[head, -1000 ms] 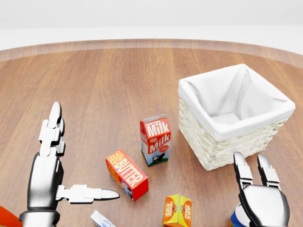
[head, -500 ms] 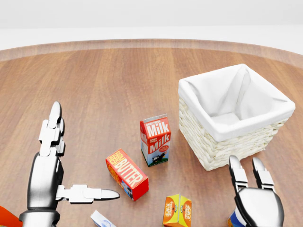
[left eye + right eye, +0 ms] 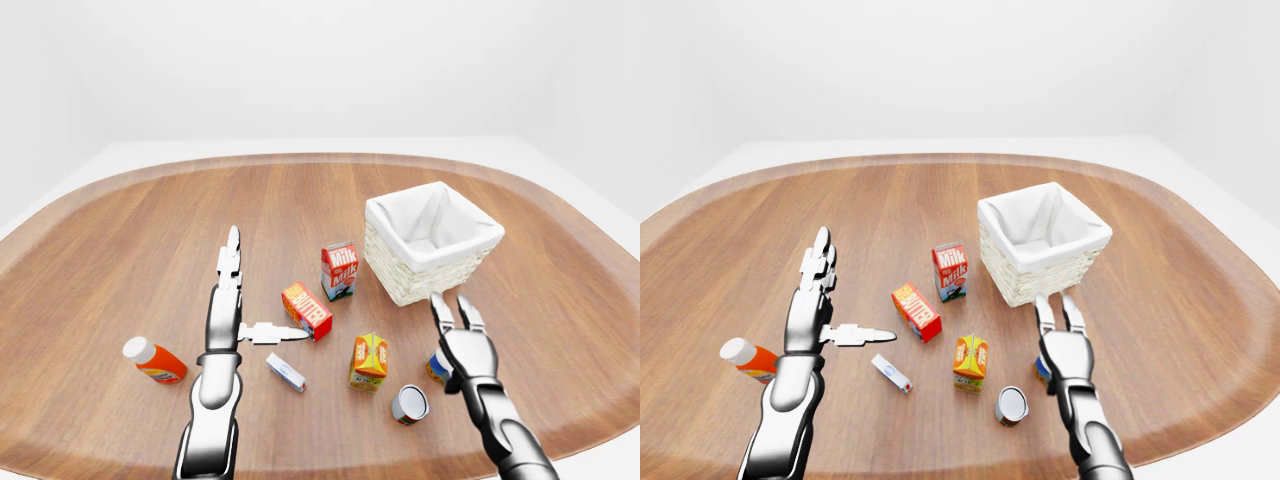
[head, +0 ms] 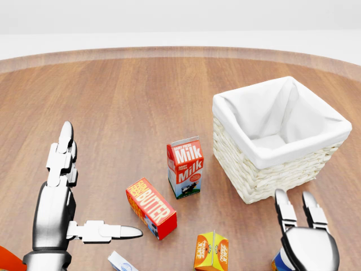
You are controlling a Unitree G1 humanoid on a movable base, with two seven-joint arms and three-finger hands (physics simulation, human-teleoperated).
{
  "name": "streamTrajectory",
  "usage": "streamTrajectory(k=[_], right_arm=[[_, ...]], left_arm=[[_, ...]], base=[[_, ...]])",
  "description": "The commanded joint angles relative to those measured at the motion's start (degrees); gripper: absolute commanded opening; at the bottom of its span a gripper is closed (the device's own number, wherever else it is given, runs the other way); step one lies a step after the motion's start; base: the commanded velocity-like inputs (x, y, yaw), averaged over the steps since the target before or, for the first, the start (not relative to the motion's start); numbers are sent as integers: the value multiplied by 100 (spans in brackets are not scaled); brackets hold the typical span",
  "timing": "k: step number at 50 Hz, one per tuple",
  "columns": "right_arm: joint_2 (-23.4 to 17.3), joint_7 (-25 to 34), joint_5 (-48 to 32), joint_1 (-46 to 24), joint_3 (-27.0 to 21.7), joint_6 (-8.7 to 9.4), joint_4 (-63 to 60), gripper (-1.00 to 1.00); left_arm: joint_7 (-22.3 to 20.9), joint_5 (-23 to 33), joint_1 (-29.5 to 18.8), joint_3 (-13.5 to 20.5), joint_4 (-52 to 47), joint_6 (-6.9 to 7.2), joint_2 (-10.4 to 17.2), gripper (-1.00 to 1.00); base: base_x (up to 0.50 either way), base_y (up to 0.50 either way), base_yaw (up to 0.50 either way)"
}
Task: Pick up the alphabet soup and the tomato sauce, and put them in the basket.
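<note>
Alphabet soup (image 3: 436, 366) stands on the bench (image 3: 120, 250) just behind the right hand (image 3: 463, 345), whose fingers (image 3: 441, 312) are spread; tomato sauce (image 3: 409, 404) lies beside it, basket (image 3: 431, 241) nearby.

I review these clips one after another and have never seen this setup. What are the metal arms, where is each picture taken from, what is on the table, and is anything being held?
These are simulator renders of a humanoid robot steered by a person. All three pictures come from cameras on its head, looking out over its own arms: a close head view and two wider eye views that nearly match.

The left hand is spread open above the wooden table, holding nothing. The right hand is also open, fingers pointing up, just in front of a standing can it partly hides; it does not grip it.

On the table stand a white-lined wicker basket, a milk carton, a butter box and an orange carton. A second can lies on its side, with a small white box and an orange bottle lying farther left. The basket looks empty.
</note>
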Motion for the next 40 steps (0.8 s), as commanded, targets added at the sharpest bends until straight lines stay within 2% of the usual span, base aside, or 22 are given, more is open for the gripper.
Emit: streamTrajectory(k=[1, 40], right_arm=[[-39, -179, 13, -126, 53, 0, 346, 100], [-51, -624, -25, -391, 346, 0, 1234, 100]], left_arm=[[7, 17, -1, 4, 0, 0, 3, 100], [7, 15, -1, 4, 0, 0, 2, 100]], base=[[0, 0, 0], [0, 0, 0]])
